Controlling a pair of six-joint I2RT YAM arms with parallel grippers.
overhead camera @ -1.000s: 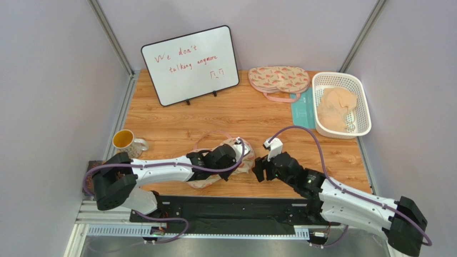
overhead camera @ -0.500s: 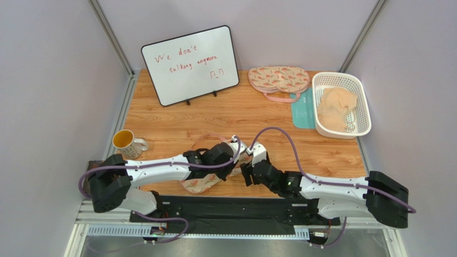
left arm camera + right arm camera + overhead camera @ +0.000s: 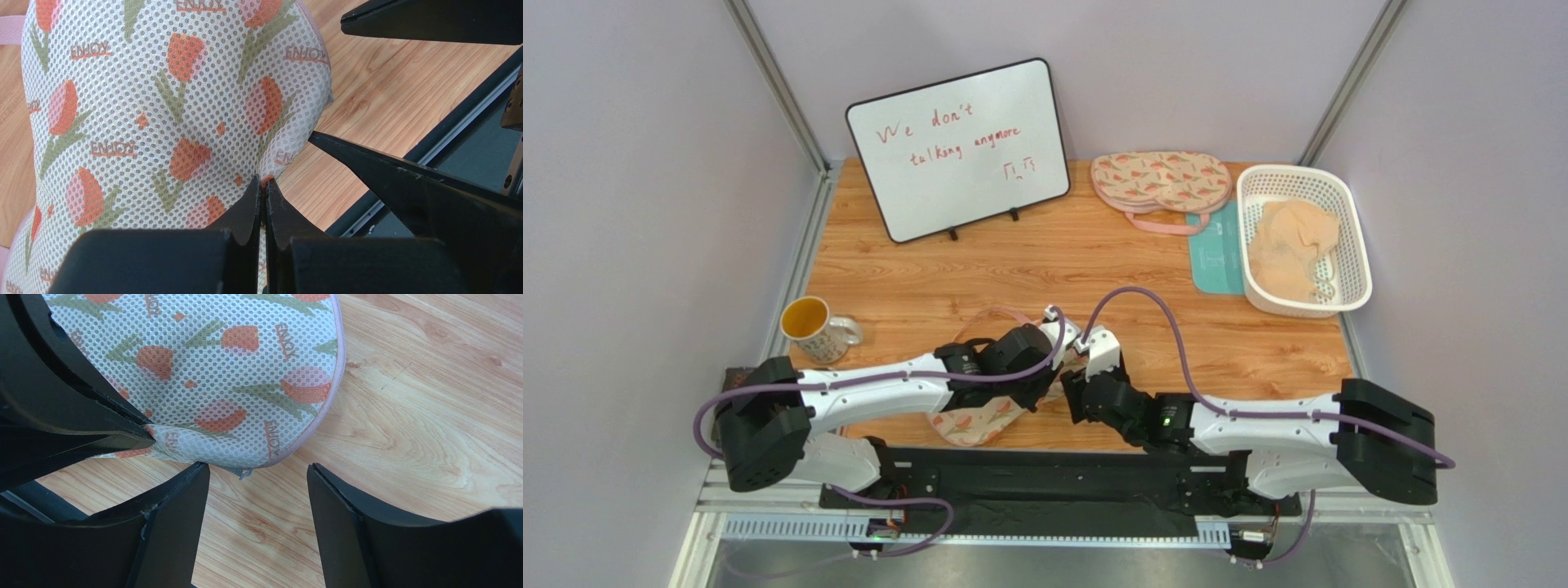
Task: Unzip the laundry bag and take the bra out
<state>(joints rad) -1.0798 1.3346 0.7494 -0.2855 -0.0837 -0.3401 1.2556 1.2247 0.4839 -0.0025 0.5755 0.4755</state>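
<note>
where: laundry bag [image 3: 977, 425] at the tabletop's near edge.
feel: soft, light mesh; I expect buckling.
my left end effector [image 3: 263, 205]: clamped on its fabric.
my right end effector [image 3: 258, 502]: jaws apart.
hold: mesh at edge.

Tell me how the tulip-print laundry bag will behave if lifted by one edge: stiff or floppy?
Probably floppy: the laundry bag is mesh fabric that puckers where the shut left gripper pinches its edge, so the rest would likely sag. It looks padded yet light for its size. The textured mesh probably grips well and is not slippery.
</note>
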